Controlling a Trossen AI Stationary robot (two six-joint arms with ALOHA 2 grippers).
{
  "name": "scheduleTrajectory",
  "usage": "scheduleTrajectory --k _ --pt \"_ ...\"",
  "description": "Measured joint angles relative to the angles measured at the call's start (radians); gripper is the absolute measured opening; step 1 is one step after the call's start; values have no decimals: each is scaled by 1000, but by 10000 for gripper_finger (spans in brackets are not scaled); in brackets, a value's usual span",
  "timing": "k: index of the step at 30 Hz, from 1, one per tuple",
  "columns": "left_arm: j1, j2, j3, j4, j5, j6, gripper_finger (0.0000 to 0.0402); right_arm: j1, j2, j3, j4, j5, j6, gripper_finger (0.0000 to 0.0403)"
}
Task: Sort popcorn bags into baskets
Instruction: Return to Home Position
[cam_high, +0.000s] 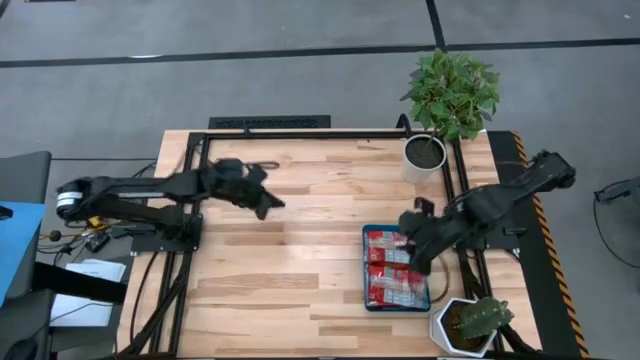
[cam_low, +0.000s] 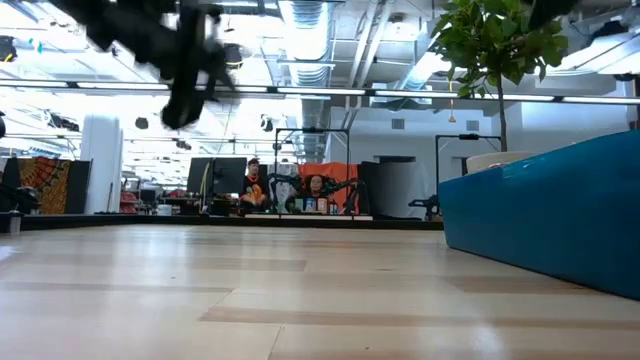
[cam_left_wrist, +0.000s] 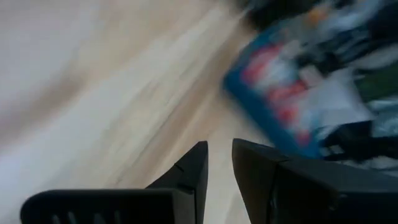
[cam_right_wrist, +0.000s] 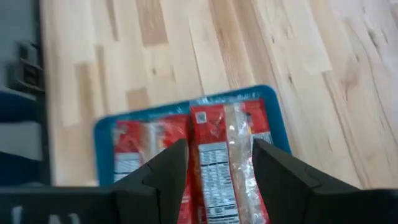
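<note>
A shallow blue tray (cam_high: 364, 262) sits on the right half of the wooden table. It is filled with several red popcorn packets (cam_high: 390, 268) lying flat, label up. My right gripper (cam_high: 418, 262) hangs open above the tray. In the right wrist view the right gripper (cam_right_wrist: 219, 152) has a finger on either side of a packet (cam_right_wrist: 214, 134) that lies lower down in the tray (cam_right_wrist: 273, 106). My left gripper (cam_high: 272, 207) is raised over the table's left part, left of the tray. The left gripper (cam_left_wrist: 219, 149) is empty, its fingers a narrow gap apart. The left wrist view is blurred.
A white pot with a leafy plant (cam_high: 425, 155) stands at the far right, beyond the tray. A white pot with a small succulent (cam_high: 465, 325) stands at the near right corner. Bare wood (cam_high: 270, 290) lies left of the tray. The tray's wall (cam_low: 560, 210) fills the low view's right.
</note>
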Motion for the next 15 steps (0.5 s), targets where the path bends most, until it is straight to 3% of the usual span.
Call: scheduleTrajectory --k 6,9,15 --pt "-1 -191 151 -3 -7 344 62 -28 -130 54 -74 -92 14 190" --pt "-1 -271 178 0 -11 401 62 -10 -188 56 -49 -106 -49 184" --pt "-1 -388 166 -1 152 530 64 41 -381 -50 147 148 -250 177"
